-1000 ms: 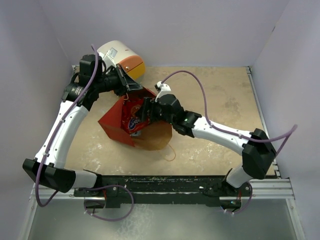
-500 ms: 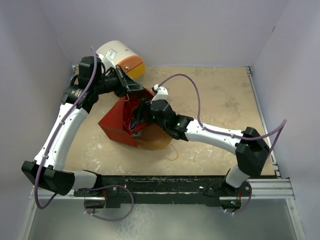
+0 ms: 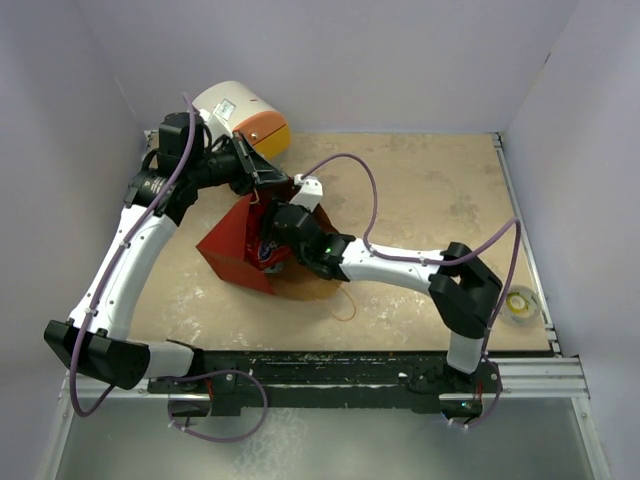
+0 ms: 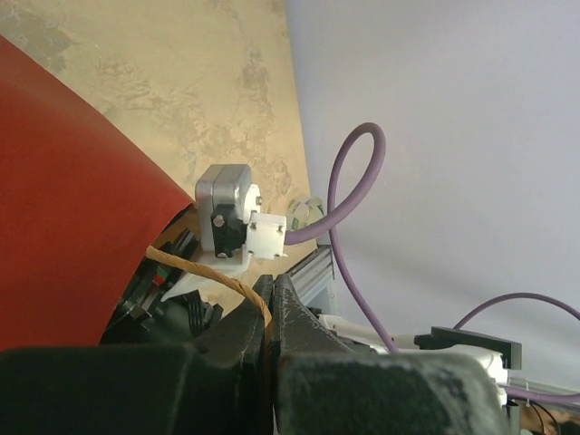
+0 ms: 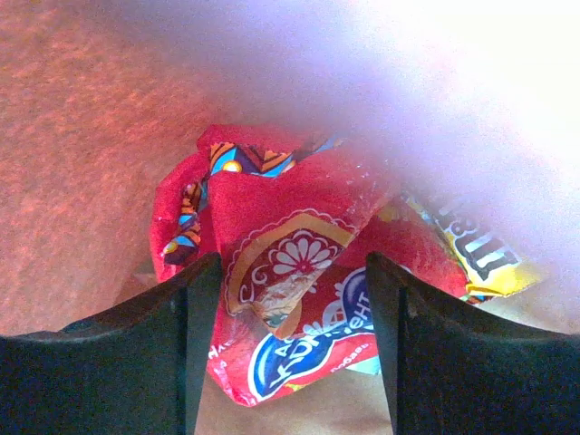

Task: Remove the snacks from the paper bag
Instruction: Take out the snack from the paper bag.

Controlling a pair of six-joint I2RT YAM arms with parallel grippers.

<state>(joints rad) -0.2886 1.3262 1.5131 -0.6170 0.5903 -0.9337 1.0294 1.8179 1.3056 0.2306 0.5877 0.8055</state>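
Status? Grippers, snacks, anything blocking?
Left gripper shut on bag handle. Right gripper open inside paper bag, fingers either side of red snack bag, no grip yet. Yellow packet beside it; nothing blocking.

light: even, soft | top view: sharp | right wrist: upper-right glare, hazy

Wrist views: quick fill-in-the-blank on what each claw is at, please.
1. The left claw is shut on the paper bag's twisted ____.
2. The right claw straddles a big ____ snack bag.
3. To that bag's right in the right wrist view lies a ____ packet.
Missing words: handle; red; yellow.
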